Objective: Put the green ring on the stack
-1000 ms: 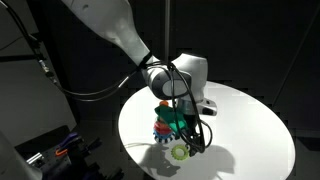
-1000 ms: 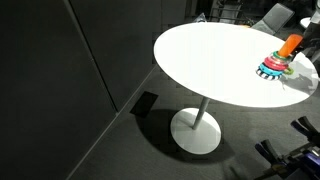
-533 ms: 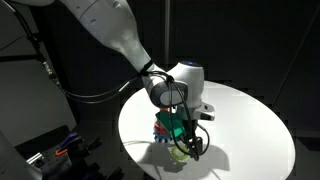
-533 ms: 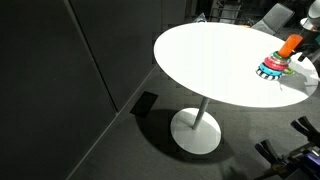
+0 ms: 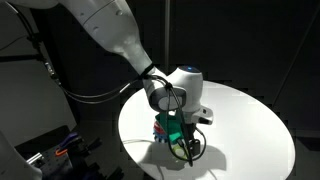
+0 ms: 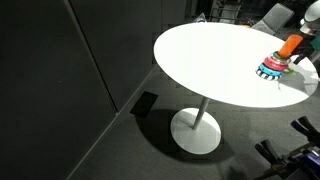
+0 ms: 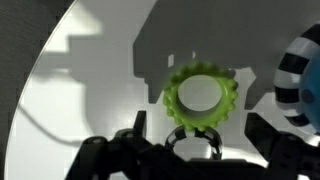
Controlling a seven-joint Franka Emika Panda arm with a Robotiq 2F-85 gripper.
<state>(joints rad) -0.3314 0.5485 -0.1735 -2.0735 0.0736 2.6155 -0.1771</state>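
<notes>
The green ring (image 7: 203,97) lies flat on the white table, light green with a knobbly rim. In the wrist view my gripper (image 7: 197,120) is open, with one dark finger on each side of the ring and not touching it. In an exterior view the gripper (image 5: 186,148) is down at the table over the ring (image 5: 179,151), which is mostly hidden. The stack (image 6: 273,68) has an orange peg with red and blue toothed rings. It stands just beside the gripper (image 5: 160,127) and shows at the wrist view's right edge (image 7: 302,80).
The round white table (image 5: 250,130) stands on a single pedestal (image 6: 196,128), and its front edge is close to the ring. A small dark ring-like shape (image 7: 193,141) sits between the green ring and my gripper body. The surroundings are dark.
My gripper has come down over the green ring, which showed clearly on the table before and is now mostly covered. The stack has not moved.
</notes>
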